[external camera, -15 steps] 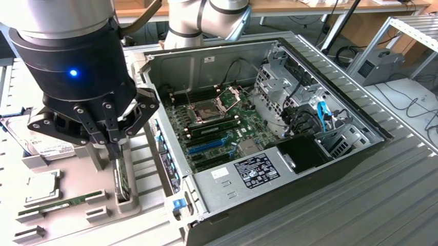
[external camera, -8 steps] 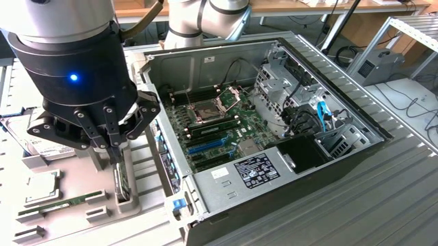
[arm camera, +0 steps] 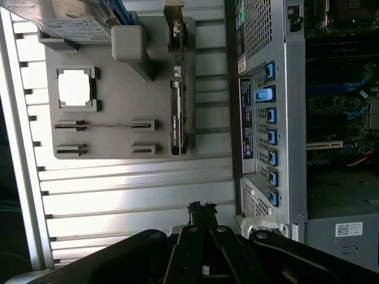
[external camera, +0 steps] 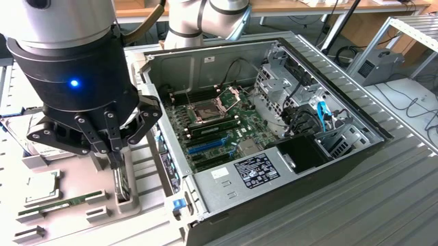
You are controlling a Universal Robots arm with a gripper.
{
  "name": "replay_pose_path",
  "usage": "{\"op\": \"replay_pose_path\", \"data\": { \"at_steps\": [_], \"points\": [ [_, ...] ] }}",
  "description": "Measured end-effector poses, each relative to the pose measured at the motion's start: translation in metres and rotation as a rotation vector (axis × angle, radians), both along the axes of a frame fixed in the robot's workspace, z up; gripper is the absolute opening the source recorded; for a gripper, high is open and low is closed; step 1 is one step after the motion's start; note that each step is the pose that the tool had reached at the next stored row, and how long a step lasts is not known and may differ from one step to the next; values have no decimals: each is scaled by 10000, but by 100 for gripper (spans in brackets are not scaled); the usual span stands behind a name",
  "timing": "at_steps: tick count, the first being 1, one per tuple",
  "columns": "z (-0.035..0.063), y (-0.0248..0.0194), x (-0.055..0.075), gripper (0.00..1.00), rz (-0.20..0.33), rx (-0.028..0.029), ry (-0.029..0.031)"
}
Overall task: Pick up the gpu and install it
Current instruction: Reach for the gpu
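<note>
The gpu (external camera: pixel 122 185) (arm camera: pixel 177 115) stands on its thin edge in a slot of the grey parts holder (external camera: pixel 75 205) (arm camera: pixel 118 77), a dark card with a metal end. My gripper (external camera: pixel 114 152) (arm camera: pixel 201 209) hangs above the holder, close to the card's upper end in the exterior view, and is apart from it. Its fingers are shut together with nothing between them. The open computer case (external camera: pixel 274 169) (arm camera: pixel 266 118) lies beside the holder, its motherboard (external camera: pixel 219 123) (arm camera: pixel 340 100) exposed with blue slots (external camera: pixel 207 146).
On the holder also sit a square CPU (external camera: pixel 41 187) (arm camera: pixel 76 89), a narrow green RAM stick (external camera: pixel 61 203) (arm camera: pixel 106 125) and a silver hard drive (external camera: pixel 27 146) (arm camera: pixel 71 26). The case's rear wall (arm camera: pixel 263 177) stands between holder and motherboard. Ribbed table (external camera: pixel 383 205) surrounds everything.
</note>
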State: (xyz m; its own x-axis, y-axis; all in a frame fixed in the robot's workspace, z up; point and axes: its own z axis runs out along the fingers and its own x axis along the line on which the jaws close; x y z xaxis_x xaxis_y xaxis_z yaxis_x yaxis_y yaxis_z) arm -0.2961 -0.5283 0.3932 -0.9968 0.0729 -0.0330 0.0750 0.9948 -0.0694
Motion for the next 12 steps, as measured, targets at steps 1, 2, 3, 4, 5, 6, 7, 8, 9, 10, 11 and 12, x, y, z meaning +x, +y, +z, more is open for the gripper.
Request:
{"op": "replay_pose_path", "data": {
  "at_steps": [1, 2, 3, 4, 5, 6, 7, 8, 9, 10, 11, 12],
  "points": [
    [0, -8, 0, 11, 0, -5, 0],
    [0, -15, 0, 11, -1, -9, 0],
    [0, -22, 0, 11, 0, -14, 0],
    [0, -30, 0, 11, 0, -19, 0],
    [0, -37, 0, 11, 0, -24, 0],
    [0, -44, 0, 11, 0, -29, 0],
    [0, -54, 0, 11, 0, -34, 0],
    [0, -61, 0, 11, 0, -39, 0],
    [1, -72, 0, 11, 0, -47, 1],
    [0, -79, 0, 11, 0, -50, 0],
    [0, -86, 0, 11, 0, -55, 0],
    [0, -94, 0, 11, -1, -60, 0]
  ]
}}
